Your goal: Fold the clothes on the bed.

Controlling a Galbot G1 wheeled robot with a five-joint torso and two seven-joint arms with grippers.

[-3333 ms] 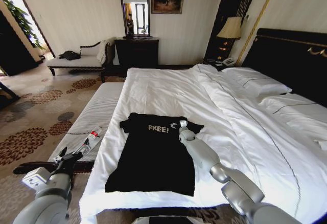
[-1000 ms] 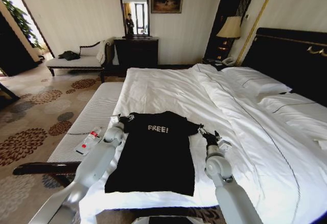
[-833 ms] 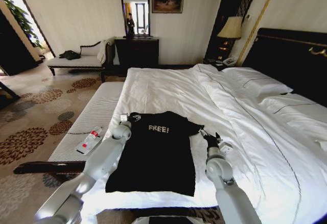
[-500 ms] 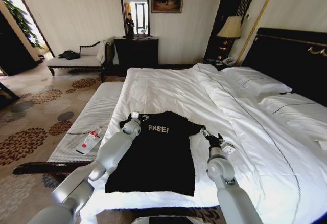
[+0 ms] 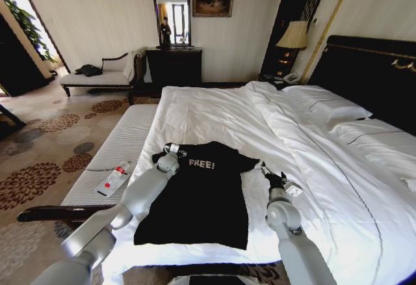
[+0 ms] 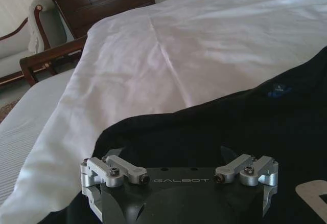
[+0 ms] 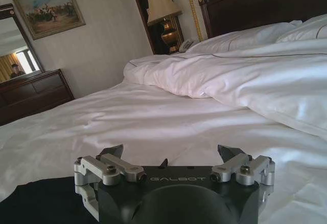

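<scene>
left arm stretched forward, left gripper (image 5: 171, 149) low, jaws spread wide, right arm extended ahead on the right side, right gripper (image 5: 266, 174) low, jaws likewise spread wide

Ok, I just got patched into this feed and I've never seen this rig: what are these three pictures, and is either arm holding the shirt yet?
The wide picture comes from the robot's head camera, looking down at the bed. The other two come from cameras on each wrist, looking out over the dark tool bodies. A black T-shirt lies flat on the white sheets. The left tool sits over the shirt's shoulder, near its collar. The right tool is beside the opposite sleeve, over white sheet at the shirt's edge. Both tools look open in their wrist views, and neither holds anything. A plastic bottle lies on the striped bench beside the bed.
</scene>
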